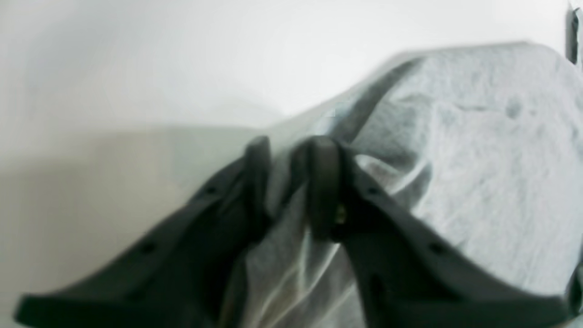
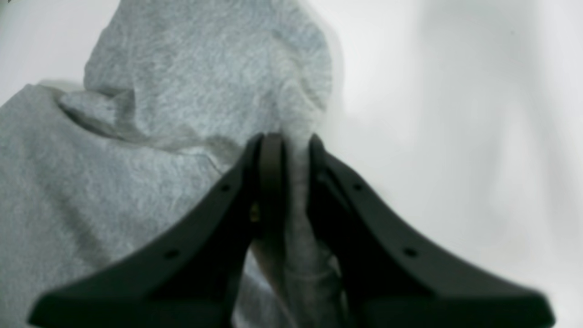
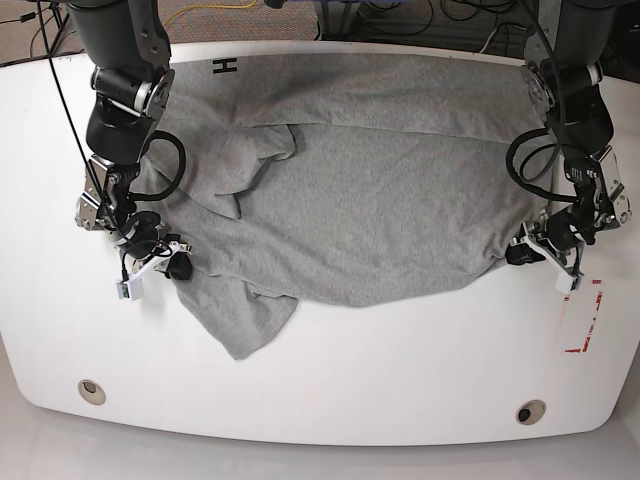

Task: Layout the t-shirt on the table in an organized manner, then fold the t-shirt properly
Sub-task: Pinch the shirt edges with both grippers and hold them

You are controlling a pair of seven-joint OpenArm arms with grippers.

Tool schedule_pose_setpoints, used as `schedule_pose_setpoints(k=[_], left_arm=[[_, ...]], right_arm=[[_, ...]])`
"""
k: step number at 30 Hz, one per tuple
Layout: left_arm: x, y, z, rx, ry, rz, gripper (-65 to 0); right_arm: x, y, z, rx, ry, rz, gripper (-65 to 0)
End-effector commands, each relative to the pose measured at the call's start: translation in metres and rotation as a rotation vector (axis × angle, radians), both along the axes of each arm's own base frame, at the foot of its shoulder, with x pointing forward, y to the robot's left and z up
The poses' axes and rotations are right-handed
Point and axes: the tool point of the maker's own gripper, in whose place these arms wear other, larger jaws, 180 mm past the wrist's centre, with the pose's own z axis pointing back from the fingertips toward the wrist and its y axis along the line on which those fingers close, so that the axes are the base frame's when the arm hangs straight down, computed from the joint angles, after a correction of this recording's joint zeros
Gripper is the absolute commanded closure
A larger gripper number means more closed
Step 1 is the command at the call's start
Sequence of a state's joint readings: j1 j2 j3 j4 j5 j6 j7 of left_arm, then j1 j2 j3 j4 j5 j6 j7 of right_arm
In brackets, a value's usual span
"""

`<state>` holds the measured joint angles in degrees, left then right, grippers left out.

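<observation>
The heather-grey t-shirt [image 3: 380, 210] lies spread and rumpled across the white table [image 3: 400, 370], with black lettering [image 3: 224, 66] showing at its far left corner. In the base view my right gripper [image 3: 178, 268] sits at the shirt's left edge. Up close, the right gripper [image 2: 291, 141] is shut on a bunched fold of the t-shirt [image 2: 159, 136]. My left gripper [image 3: 520, 252] is at the shirt's right edge. In the left wrist view the left gripper [image 1: 289, 152] has its jaws pinched on a pleat of the t-shirt [image 1: 478, 159].
A red-outlined mark [image 3: 590, 320] lies on the table just right of the left gripper. Two round grommet holes [image 3: 91, 390] [image 3: 530, 411] sit near the front edge. A flap of the shirt [image 3: 245, 325] trails toward the front left. Cables run behind the table.
</observation>
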<state>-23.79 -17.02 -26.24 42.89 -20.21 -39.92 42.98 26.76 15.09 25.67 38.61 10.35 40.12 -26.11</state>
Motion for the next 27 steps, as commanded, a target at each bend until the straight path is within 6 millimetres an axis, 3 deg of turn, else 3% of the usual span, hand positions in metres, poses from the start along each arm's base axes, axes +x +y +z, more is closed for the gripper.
schedule_pose_setpoints(k=[1,11,17,21,27], left_arm=[[0.002,0.003,0.003,0.019,0.006,-0.011,-1.7],[0.004,0.006,0.008,0.031,-0.007,-0.010,-0.3],[0.009,0.013,0.027,0.089,-0.067,-0.019,-0.3],[0.014,0.017,0.047,0.143,-0.128,-0.030,-0.3],[0.020,0.006,0.067,0.215,-0.187,-0.095,-0.3]], right_arm=[[0.003,-0.008,0.005,-0.032,0.009,0.008,-8.1],[0.003,-0.008,0.005,-0.032,0.009,0.008,-8.1],[0.005,-0.008,0.007,-0.035,0.007,0.010,-7.9],[0.012,-0.012,0.021,-0.065,-0.030,0.014,-7.9],[0.020,-0.006,0.039,-0.098,-0.062,0.040,-7.5]])
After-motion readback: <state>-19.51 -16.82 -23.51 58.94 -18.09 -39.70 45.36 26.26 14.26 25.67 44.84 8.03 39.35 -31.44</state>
